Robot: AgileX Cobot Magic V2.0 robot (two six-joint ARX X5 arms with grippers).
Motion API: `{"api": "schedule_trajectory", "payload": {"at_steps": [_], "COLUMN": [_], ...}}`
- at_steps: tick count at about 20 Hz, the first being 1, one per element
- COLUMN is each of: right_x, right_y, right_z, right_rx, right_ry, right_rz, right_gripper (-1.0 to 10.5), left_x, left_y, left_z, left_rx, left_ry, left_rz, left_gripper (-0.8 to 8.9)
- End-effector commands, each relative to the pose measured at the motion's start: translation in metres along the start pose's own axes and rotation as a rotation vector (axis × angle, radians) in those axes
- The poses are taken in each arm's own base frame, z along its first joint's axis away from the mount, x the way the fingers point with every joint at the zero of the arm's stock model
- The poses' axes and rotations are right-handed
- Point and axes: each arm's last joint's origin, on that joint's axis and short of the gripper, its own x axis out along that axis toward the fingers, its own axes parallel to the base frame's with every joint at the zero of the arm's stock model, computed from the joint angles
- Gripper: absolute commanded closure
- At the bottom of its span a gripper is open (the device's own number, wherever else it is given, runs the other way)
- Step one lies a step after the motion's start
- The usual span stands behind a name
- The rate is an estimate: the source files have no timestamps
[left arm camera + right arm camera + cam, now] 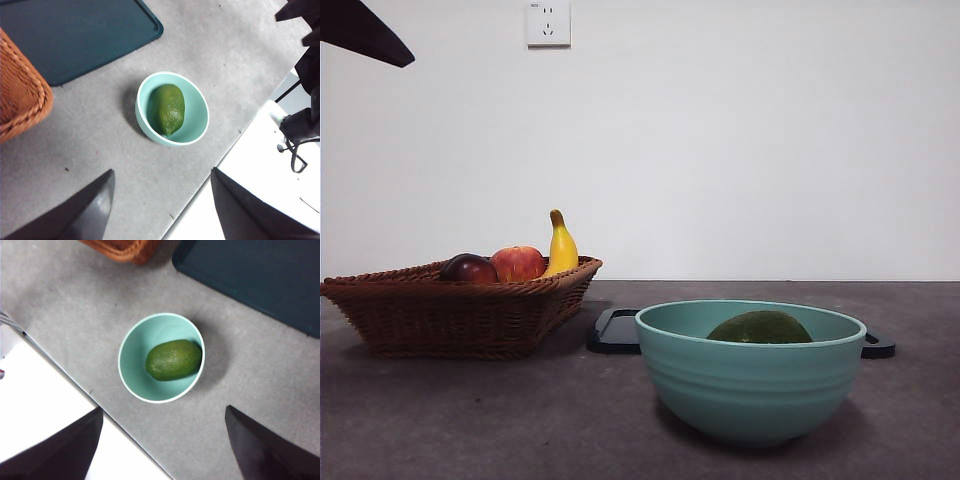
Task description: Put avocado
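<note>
Grey worktop. Dark tray lies behind the teal bowl, wicker basket off to the bowl's side. Avocado lies on its side inside the bowl, clear of both grippers. Left gripper and right gripper high above bowl, jaws spread apart, holding nothing.

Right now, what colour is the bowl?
Pale teal bowl, plain inside; the right wrist view shows it best.
</note>
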Motion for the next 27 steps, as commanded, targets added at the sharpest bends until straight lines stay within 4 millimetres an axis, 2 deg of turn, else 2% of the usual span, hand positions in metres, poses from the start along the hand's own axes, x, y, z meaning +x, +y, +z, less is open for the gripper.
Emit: {"api": "schedule_trajectory", "payload": {"at_steps": [1,5,9,14,19,23,27], "right_x": [0.008,0.039,0.083,0.134,0.162,0.177,0.187], "right_y": [-0.004,-0.010,-0.013,-0.016,-0.018,-0.019,-0.022], "right_z": [0.010,0.026,0.041,0.049,0.052,0.052,0.050], "right_rx": [0.010,-0.005,-0.039,-0.095,-0.122,-0.138,-0.146], "right_ry": [0.030,0.089,0.161,0.231,0.250,0.258,0.285], "right_rz": [-0.034,-0.055,-0.050,-0.115,-0.132,-0.126,-0.125], "right_gripper": [6.1,6.1,6.2,6.3,6.7,6.8,7.5], "left_x": [0.000,0.000,0.000,0.000,0.000,0.000,0.000], "left_y": [-0.001,-0.001,-0.001,-0.001,-0.001,-0.001,-0.001], "left_z": [0.002,0.002,0.002,0.002,0.002,0.002,0.002], "left_rx": [0.028,0.034,0.034,0.034,0.035,0.035,0.036], "left_ry": [-0.004,-0.005,-0.004,-0.004,-0.005,-0.005,-0.005], "left_rz": [-0.010,-0.010,-0.010,-0.009,-0.009,-0.009,-0.009], "left_gripper": [5.06,5.06,5.06,5.06,5.06,5.06,5.06]}}
